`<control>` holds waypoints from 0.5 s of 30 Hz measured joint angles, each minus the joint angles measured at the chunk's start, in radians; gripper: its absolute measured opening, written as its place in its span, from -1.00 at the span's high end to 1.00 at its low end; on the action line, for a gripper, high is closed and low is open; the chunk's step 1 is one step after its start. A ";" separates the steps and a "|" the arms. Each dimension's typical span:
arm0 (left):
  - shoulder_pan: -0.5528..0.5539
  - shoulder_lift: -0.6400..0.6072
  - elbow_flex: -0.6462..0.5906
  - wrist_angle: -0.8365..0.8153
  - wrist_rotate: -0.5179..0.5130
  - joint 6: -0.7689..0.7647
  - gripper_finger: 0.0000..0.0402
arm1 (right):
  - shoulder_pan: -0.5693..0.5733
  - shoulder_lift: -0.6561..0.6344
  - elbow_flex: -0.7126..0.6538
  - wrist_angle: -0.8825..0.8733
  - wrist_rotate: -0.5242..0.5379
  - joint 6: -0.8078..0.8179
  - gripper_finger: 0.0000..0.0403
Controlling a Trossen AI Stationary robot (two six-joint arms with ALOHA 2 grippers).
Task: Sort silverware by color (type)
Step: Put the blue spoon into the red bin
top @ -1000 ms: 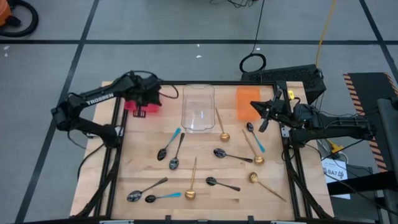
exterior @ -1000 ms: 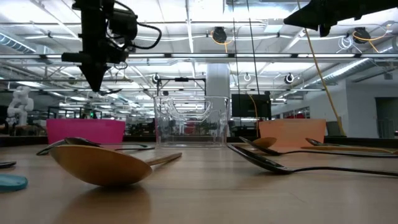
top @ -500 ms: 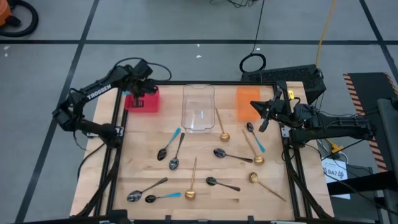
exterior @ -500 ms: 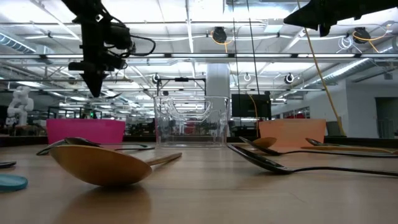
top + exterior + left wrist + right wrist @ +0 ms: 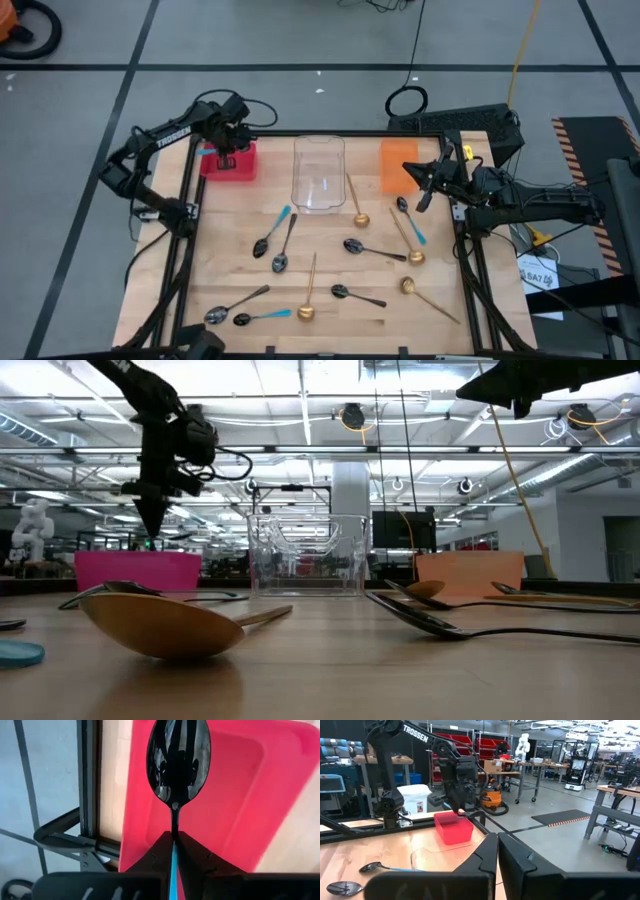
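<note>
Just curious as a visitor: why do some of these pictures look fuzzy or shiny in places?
Low view: the near gold spoon is soft, too close to the lens. Left wrist view: the dark spoon bowl mirrors streaky ceiling light over the red bin. Right wrist view: the right gripper fingers loom blurred.

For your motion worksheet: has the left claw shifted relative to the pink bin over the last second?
Yes. In the high view the left claw has moved from the pink bin's near edge toward its far edge, carrying the blue-handled spoon.

My left gripper hangs above the table's far left corner, fingers pinched together. My right gripper waits near the right edge, jaws closed.
</note>
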 joint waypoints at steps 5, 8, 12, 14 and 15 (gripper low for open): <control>0.000 0.042 0.000 -0.002 0.000 -0.012 0.87 | 0.000 0.000 0.000 0.000 0.000 0.000 0.95; 0.001 0.053 0.000 -0.002 -0.001 -0.015 0.87 | 0.000 0.000 0.000 0.000 0.000 0.000 0.95; 0.001 0.052 0.000 -0.002 -0.001 -0.023 0.87 | 0.000 0.000 0.000 -0.006 0.000 0.000 0.95; 0.007 0.052 0.000 -0.002 0.000 -0.029 0.87 | 0.000 0.000 0.000 -0.008 0.000 0.000 0.95; 0.011 0.052 0.000 -0.002 0.004 -0.032 0.87 | 0.000 0.000 0.000 -0.008 0.000 0.000 0.95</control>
